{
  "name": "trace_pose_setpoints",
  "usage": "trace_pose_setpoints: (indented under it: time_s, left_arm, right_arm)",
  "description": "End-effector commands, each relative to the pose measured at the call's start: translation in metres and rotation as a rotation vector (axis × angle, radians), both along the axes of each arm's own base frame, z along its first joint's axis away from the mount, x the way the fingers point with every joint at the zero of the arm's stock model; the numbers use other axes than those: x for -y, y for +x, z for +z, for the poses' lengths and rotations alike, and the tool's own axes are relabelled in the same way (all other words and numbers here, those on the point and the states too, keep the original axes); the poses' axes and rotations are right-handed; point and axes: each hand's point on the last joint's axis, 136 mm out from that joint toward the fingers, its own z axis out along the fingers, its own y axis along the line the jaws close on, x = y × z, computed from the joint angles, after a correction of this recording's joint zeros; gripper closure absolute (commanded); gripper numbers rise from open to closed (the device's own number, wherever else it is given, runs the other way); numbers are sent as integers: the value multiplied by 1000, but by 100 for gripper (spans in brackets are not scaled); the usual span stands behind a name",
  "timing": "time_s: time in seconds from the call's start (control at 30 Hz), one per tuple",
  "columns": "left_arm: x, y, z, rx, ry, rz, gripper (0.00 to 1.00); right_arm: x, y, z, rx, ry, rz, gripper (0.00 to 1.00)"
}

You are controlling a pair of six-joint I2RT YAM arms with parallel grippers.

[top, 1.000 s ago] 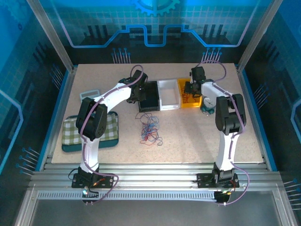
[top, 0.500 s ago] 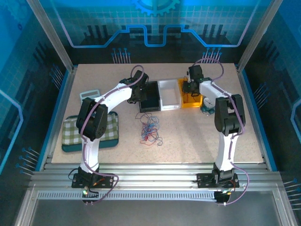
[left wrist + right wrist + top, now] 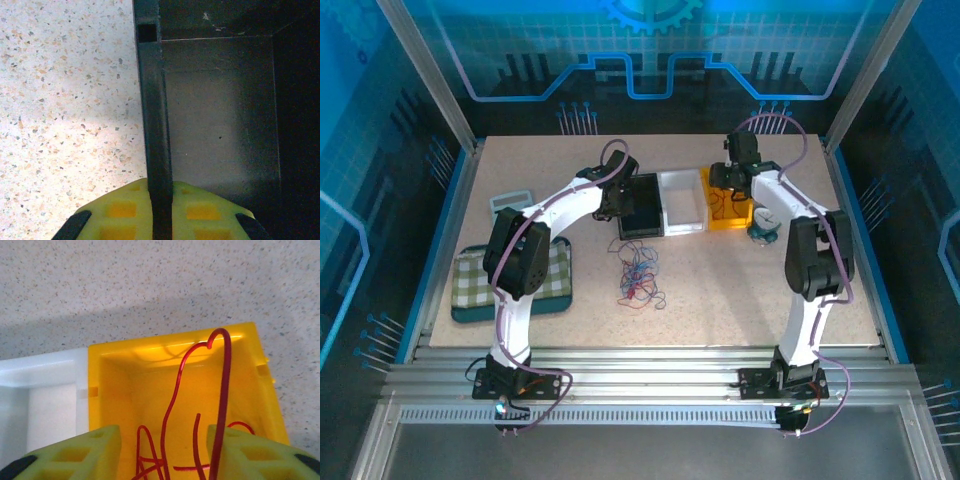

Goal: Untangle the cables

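Left end effector: closed on the left wall of the black bin; the wall stands upright between the two yellow fingers.
Left arm, overhead: reaches across the bench to the black bin's left side.
Right end effector: fingers apart, not clamped on anything; it hangs above the yellow bin, seen from overhead at the far right of the bin row.
Red cable: inside the yellow bin. One strand arcs up to the far rim and runs down close along the inner edge of the right-hand finger; cannot tell whether it touches. More red loops lie on the bin floor.
Cables: loose tangle of red, blue and pale strands on the open bench, just in front of the black bin, between the two arms.
Bin row: black, white bin, yellow, side by side and touching.
Other items: green checked tray at near left, partly under the left arm.
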Motion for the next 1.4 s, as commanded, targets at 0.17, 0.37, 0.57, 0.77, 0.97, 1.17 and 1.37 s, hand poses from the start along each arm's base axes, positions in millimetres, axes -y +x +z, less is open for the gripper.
trace_pose_setpoints:
  time_s: [0.17,0.37,0.57,0.77,0.97,1.17,1.37]
  left_arm:
    - [12,-7,-2,-31,-7,-41,100]
    - [14,-7,-7,-37,-25,-27,100]
    - [16,-5,-1,-24,-39,-24,77]
    - [9,-4,29,39,-27,-17,20]
    - [-19,-35,60,93,5,26,17]
    - [-6,-110,27,-91,-96,-141,19]
    - [45,-175,1,-271,-315,-404,11]
  right_arm:
    - [25,-10,50,136,7,-81,42]
    - [-8,-36,55,184,117,30,46]
    - [-126,-121,44,169,247,501,48]
    - [-198,-224,-8,-25,115,964,50]
    - [-205,-249,-48,-151,68,998,52]
    - [-166,-208,-55,-89,63,713,51]
    - [-145,-193,-49,-65,90,628,52]
